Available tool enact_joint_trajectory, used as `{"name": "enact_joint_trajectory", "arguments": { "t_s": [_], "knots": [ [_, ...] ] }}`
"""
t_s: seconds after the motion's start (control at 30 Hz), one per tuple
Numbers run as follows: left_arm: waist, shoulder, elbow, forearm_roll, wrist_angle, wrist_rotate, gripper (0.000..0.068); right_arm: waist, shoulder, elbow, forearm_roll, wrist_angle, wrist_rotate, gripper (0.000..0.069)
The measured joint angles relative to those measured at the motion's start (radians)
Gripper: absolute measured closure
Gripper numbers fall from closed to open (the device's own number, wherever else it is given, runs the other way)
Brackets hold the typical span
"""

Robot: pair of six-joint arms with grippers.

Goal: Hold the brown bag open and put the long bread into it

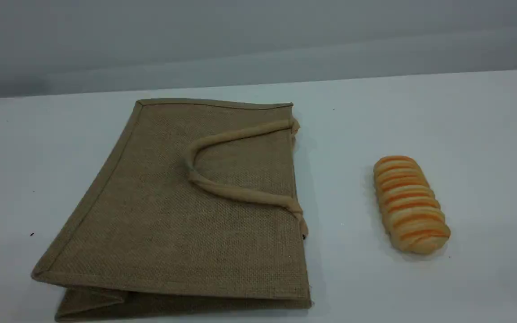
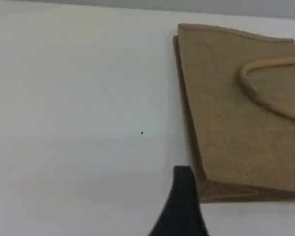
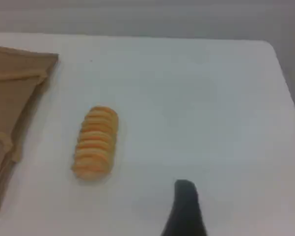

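Observation:
The brown bag (image 1: 173, 224) lies flat on the white table, its mouth edge facing right and one beige handle (image 1: 236, 194) folded back over its top face. The long bread (image 1: 410, 204), pale yellow with orange stripes, lies on the table to the bag's right, apart from it. Neither arm shows in the scene view. In the left wrist view one black fingertip (image 2: 182, 196) hangs over bare table just left of the bag (image 2: 235, 123). In the right wrist view one black fingertip (image 3: 185, 206) sits right of and nearer than the bread (image 3: 94, 142). Both grippers hold nothing.
The white table (image 1: 442, 112) ends at a grey wall behind. Its right edge (image 3: 284, 83) shows in the right wrist view, well right of the bread. A corner of the bag (image 3: 14, 93) reaches into that view's left side.

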Motion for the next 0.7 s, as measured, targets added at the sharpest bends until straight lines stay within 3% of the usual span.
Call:
{"name": "enact_joint_trajectory", "arguments": {
  "t_s": [0.3, 0.7],
  "knots": [
    [0.0, 0.157, -0.073, -0.006, -0.059, 0.0, 0.0143, 0.0, 0.087, -0.043, 0.134, -0.093, -0.073, 0.0213],
    [0.0, 0.756, -0.302, -0.028, -0.335, -0.005, 0.0143, 0.0, 0.67, -0.128, 0.438, -0.504, -0.287, 0.0213]
  ]
}}
